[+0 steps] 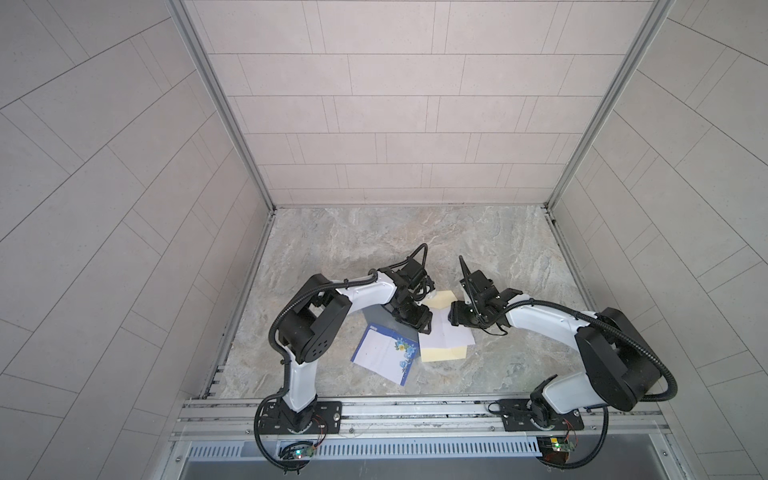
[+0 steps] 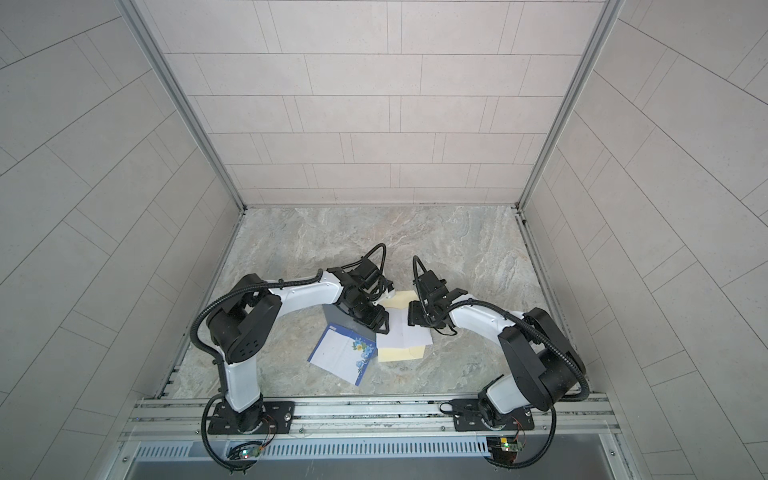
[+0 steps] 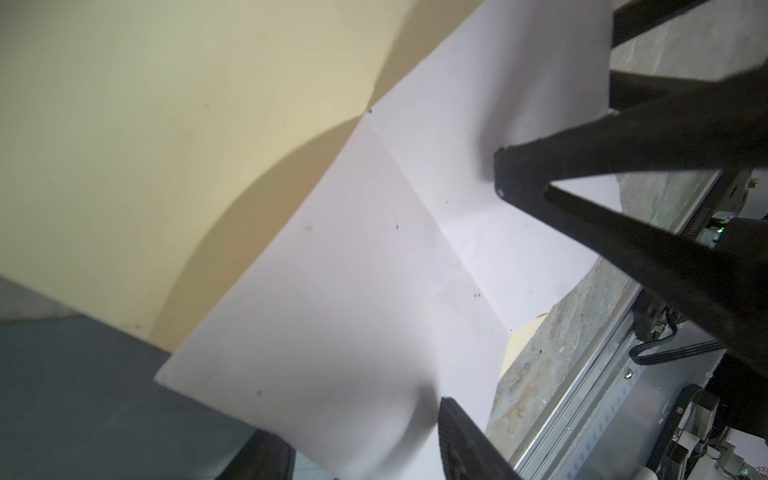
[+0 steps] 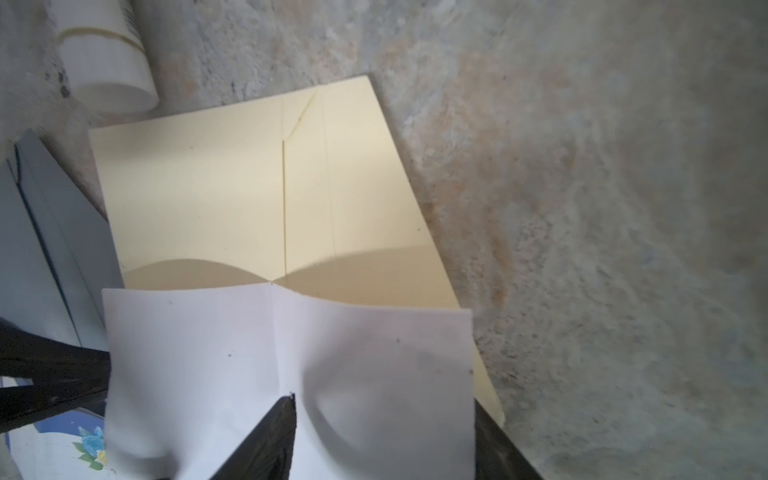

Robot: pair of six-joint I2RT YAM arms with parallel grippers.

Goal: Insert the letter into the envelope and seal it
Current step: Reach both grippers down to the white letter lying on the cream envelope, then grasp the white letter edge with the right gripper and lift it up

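A cream envelope (image 1: pixel 443 353) lies flat on the marble table in both top views, with the white folded letter (image 1: pixel 448 337) resting on top of it. My left gripper (image 3: pixel 357 419) is at the letter's left edge. Its jaws are apart, one fingertip (image 3: pixel 457 424) presses on the sheet, and the paper bows up between them. My right gripper (image 4: pixel 384 401) is at the letter's right side, also open. One of its fingertips (image 4: pixel 280 424) is on the centre crease and the other is at the paper's edge. The letter (image 4: pixel 199 353) bulges between them. The envelope (image 4: pixel 208 199) extends beyond the letter.
A blue-bordered sheet with flowers (image 1: pixel 384 353) lies left of the envelope, partly over a grey flat piece (image 1: pixel 376 316). A white cylinder (image 4: pixel 108 70) stands by the envelope's far corner. Metal rails (image 1: pixel 415 409) run along the front edge, and tiled walls close in the other sides.
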